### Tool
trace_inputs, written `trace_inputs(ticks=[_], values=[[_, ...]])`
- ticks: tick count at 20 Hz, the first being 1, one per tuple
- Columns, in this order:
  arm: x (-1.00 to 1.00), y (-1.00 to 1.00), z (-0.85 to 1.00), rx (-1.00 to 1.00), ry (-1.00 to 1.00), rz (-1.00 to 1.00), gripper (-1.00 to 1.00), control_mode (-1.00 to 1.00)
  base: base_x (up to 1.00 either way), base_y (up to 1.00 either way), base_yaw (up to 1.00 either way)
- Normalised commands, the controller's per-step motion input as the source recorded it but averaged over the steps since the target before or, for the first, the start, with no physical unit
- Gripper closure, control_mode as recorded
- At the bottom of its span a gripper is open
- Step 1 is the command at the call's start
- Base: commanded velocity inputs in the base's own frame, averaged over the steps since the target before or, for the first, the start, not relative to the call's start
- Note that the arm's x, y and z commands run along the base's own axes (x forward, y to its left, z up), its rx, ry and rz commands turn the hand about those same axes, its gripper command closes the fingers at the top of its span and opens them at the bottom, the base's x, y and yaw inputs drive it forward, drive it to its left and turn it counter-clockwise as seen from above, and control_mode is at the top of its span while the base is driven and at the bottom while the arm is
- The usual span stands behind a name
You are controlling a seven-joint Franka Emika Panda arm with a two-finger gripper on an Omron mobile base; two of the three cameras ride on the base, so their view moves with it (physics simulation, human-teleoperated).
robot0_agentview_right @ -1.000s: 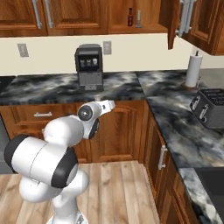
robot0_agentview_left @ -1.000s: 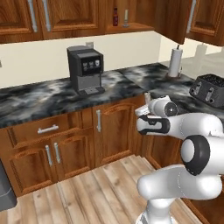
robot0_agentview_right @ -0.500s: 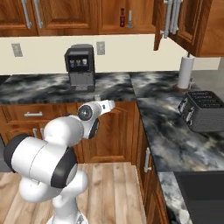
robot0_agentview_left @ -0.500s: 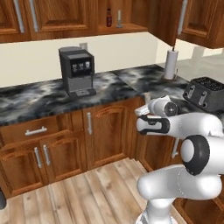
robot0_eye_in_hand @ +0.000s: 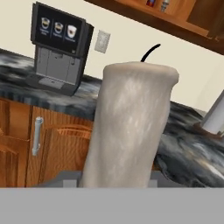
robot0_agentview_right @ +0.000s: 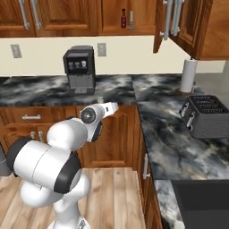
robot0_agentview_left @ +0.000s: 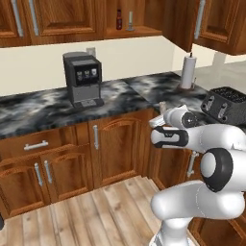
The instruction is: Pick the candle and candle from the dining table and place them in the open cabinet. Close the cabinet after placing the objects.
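The short beige-grey candle [robot0_eye_in_hand: 131,122] with a black wick stands upright between my gripper's [robot0_eye_in_hand: 116,181] fingers, which are shut on it. Its top pokes up above the hand [robot0_agentview_left: 162,104] in front of the counter's corner. In the right base view the gripper [robot0_agentview_right: 102,102] hangs before the lower cabinet fronts. The thin cream candle [robot0_agentview_left: 129,21] on its round base stands on the shelf of the open wall cabinet [robot0_agentview_left: 139,32], beside a dark red-capped bottle [robot0_agentview_left: 119,19]. The cabinet door [robot0_agentview_right: 166,24] with its silver bar handle hangs open. The dining table is out of view.
A black coffee machine [robot0_agentview_left: 82,79] stands on the marbled counter [robot0_agentview_left: 43,108]. A paper towel roll [robot0_agentview_left: 187,71] and a dark toaster [robot0_agentview_right: 206,116] sit on the right counter run. Wooden floor [robot0_agentview_left: 96,211] lies in front of the lower cabinets.
The whole scene has slid left in both base views, so the base has moved. The arm keeps its pose with the candle still held.
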Motion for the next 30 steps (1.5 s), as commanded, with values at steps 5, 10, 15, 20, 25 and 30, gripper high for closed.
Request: trace_inputs(ticks=[5,10,15,20,25,30], values=[[0.0,0.0,0.0,0.0,0.0,0.0,1.0,1.0,0.52,-0.2,0.03],[0.0,0.0,0.0,0.0,0.0,0.0,1.0,1.0,0.59,-0.16,0.04],[0.0,0.0,0.0,0.0,0.0,0.0,1.0,1.0,0.37,-0.19,0.07],[0.0,0.0,0.0,0.0,0.0,0.0,1.0,1.0,0.3,-0.24,0.07],[0.0,0.0,0.0,0.0,0.0,0.0,1.0,1.0,0.28,-0.28,0.06],[0.0,0.0,0.0,0.0,0.0,0.0,1.0,1.0,0.44,-0.36,0.03]])
